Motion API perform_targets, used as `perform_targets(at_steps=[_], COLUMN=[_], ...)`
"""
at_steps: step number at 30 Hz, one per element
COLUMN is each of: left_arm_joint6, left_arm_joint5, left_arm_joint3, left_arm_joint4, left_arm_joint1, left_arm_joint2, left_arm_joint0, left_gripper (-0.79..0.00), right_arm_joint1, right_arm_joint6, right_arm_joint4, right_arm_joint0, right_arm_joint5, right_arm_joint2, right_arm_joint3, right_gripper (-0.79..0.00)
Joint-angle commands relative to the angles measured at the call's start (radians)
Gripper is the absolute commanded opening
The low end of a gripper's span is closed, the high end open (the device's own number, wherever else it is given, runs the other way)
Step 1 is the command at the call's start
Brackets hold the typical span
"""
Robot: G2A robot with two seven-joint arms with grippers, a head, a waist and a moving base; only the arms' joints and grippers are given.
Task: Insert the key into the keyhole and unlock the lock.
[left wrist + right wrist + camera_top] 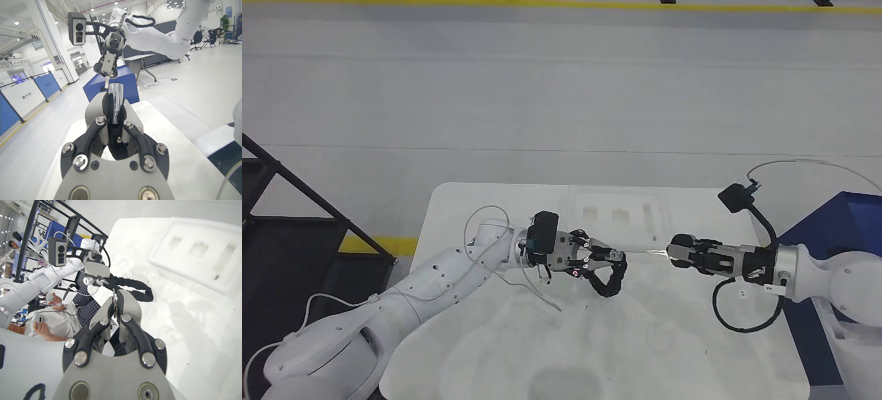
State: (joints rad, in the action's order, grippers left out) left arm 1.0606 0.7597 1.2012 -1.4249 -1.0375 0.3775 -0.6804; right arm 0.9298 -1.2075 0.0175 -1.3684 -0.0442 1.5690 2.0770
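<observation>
- While the left tool [113, 111] clamps the lock [117, 92], the right tool [115, 298] pinches the key [115, 306] just beside it.
- We fear a tilted key glances off or slips.

Between left gripper [620, 262] and right gripper [672, 250] the gap is narrow. A foam tray [592, 228] blocks the table's [472, 210] far side; a black cable loop [149, 293] droops on the gap's near side.

A chrome-silver lock [116, 94] with a black sheathed cable [136, 285] is pictured above a white table [692, 340]. The key [107, 82] is seen in silver, the foam tray [622, 212] in white, and the left gripper [113, 106] in pale grey with black linkages.
</observation>
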Motion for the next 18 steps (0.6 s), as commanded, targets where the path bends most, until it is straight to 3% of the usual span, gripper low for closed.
perform_targets(at_steps=[1, 14, 18], left_arm_joint6=[-0.001, -0.001, -0.038], left_arm_joint5=[0.001, 0.001, -0.018], left_arm_joint3=[0.001, 0.001, 0.018], left_arm_joint4=[-0.001, -0.001, -0.011], left_arm_joint1=[0.001, 0.001, -0.001], left_arm_joint2=[0.001, 0.001, 0.004], left_arm_joint0=[0.0, 0.0, -0.005], left_gripper=[-0.785, -0.785, -0.785], right_arm_joint1=[0.0, 0.0, -0.009], right_arm_joint6=[-0.001, 0.008, -0.015], right_arm_joint4=[0.001, 0.009, 0.095], right_arm_joint0=[0.0, -0.004, -0.02], right_arm_joint5=[0.0, -0.002, -0.034], right_arm_joint2=[0.0, -0.001, 0.012], right_arm_joint3=[0.0, -0.001, 0.083], right_gripper=[-0.785, -0.785, -0.785])
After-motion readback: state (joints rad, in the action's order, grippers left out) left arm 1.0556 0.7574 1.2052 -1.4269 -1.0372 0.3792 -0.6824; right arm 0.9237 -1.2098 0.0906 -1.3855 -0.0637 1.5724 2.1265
